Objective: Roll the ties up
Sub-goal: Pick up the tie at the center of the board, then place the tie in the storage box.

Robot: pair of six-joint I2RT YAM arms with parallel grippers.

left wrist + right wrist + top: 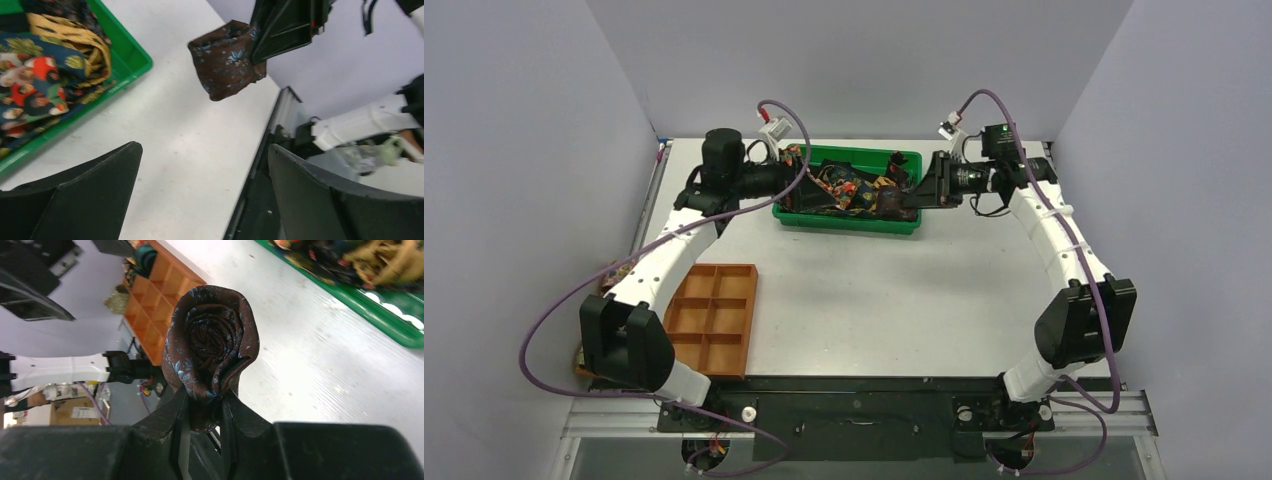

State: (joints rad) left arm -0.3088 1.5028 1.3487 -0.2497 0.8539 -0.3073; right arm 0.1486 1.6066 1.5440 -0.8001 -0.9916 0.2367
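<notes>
A dark brown tie with pale blue flecks, rolled into a tight coil [212, 340], hangs in the air with my right gripper [205, 400] shut on its lower edge. From above, that coil [894, 207] is at the right end of the green bin [844, 222], held by the right gripper [914, 195]. Loose ties [45, 80], red floral, navy and yellow, lie heaped inside the bin [135, 57]. My left gripper [205, 150] stands wide open over bare table, empty, with the brown coil [225, 60] a short way beyond it. In the top view the left gripper [796, 188] is at the bin's left end.
A wooden tray with several compartments [714, 318] sits at the near left of the table and shows too in the right wrist view [165, 285]. Purple cables [554, 330] loop round both arms. The table's black front edge [255, 175] runs along the near side, far from the left gripper.
</notes>
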